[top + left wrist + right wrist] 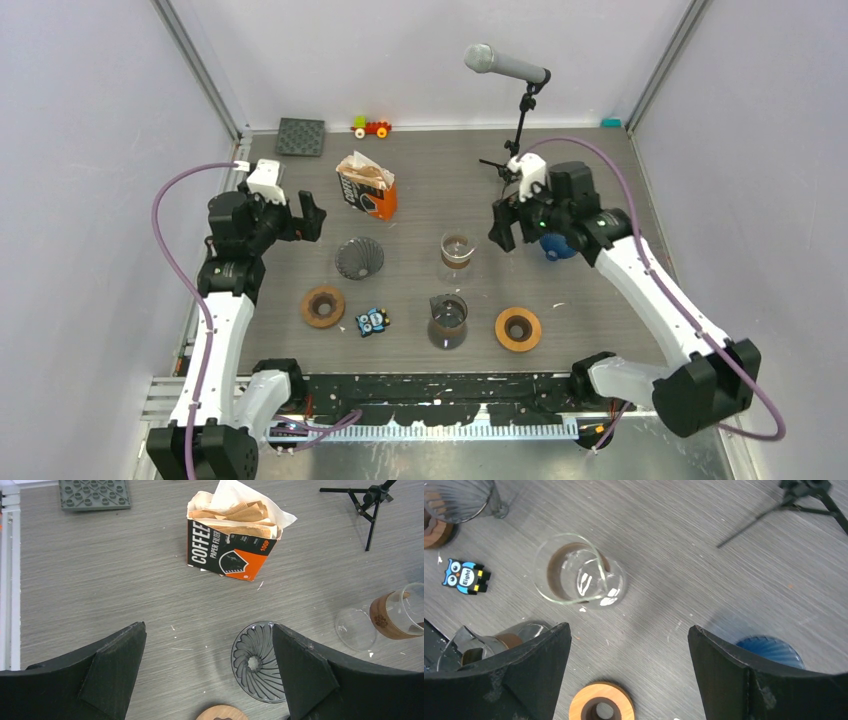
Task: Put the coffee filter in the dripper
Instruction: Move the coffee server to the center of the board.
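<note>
Both pairs of my jaws are wide apart, nothing held. Left gripper hovers just left of the dripper, right gripper well right of it. Filters sit in their box just behind the dripper. Carafe to its right, mic stand farther back-right, ring near-left. Grey woodgrain table, white walls.

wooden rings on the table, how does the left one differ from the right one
Colour: the left ring is dark brown, while the right ring is a lighter orange-tan.
Place: the left ring lies near the grey dripper, with the owl toy beside it. The right ring lies to the right of the glass flask.
Shared: both are round with a centre hole, lie flat on the table, and have nothing resting on them.
</note>
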{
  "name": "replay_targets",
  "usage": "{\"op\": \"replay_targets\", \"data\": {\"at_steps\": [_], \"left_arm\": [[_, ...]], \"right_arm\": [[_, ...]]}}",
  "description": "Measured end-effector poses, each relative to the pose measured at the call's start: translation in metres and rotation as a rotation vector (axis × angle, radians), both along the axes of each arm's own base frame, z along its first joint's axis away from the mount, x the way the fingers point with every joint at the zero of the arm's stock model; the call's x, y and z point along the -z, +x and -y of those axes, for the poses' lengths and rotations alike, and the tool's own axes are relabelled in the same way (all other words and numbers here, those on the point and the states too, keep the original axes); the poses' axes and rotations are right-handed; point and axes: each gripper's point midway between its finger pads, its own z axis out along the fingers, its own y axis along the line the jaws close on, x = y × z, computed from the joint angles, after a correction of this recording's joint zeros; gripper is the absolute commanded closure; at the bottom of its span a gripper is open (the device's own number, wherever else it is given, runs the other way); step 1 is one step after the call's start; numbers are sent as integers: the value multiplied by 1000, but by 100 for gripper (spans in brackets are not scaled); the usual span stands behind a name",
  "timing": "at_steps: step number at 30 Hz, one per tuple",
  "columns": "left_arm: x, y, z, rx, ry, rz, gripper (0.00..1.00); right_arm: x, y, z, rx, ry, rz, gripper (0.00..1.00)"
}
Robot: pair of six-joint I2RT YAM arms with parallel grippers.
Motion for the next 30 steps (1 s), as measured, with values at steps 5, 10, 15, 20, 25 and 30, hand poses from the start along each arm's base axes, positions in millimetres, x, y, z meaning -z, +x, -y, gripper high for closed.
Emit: {"op": "replay_targets", "data": {"at_steps": [5,10,15,20,25,30], "left_arm": [[4,2,-2,-3,-3,-15,0],[6,2,-5,-11,-4,-21,0],[9,4,-5,-10,-5,-33,0],[14,4,-4,-9,-7,-53,0],[15,3,-3,2,-11,-55,0],[15,3,-2,7,-13,-57,0]], "right_arm": [[7,10,-38,-92,-65,-31,23],[31,25,-67,-156,-151,-69,32],[72,23,-83,-214,-254,-146,45],[95,26,-91,-245,-322,-178,63],[97,38,-100,-253,-333,-171,82],[96,53,-108,-243,-336,-157,88]]}}
